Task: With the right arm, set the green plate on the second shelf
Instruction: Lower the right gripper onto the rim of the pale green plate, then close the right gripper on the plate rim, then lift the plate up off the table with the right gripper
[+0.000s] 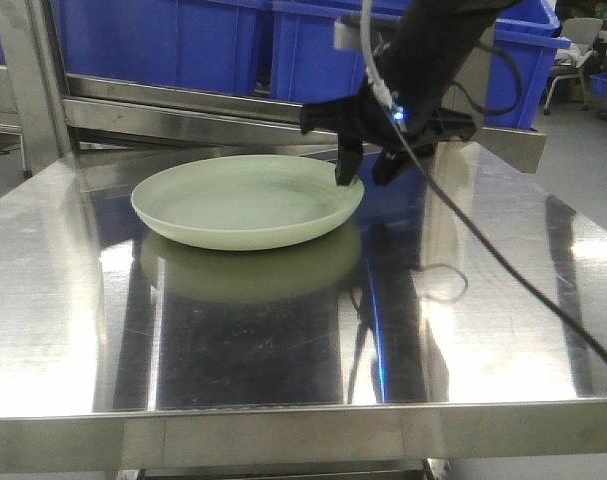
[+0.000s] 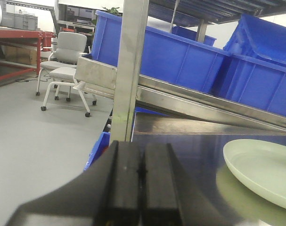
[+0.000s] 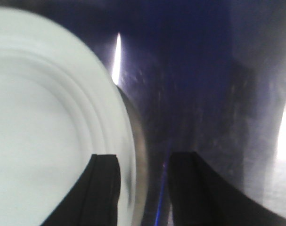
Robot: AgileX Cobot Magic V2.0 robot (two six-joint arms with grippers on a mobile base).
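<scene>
Green plate [image 1: 248,200] flat on steel shelf [image 1: 283,340], in front of blue bins [image 1: 163,40]. R gripper [image 3: 145,188] at plate's right rim, fingers apart: one over plate, other outside rim. L gripper [image 2: 143,183] off to side, fingers pressed together.

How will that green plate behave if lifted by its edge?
The plate looks stiff, so it likely won't flex. If the right claw pinches one rim, it may droop or swivel. On the shiny steel surface it probably slides.
</scene>
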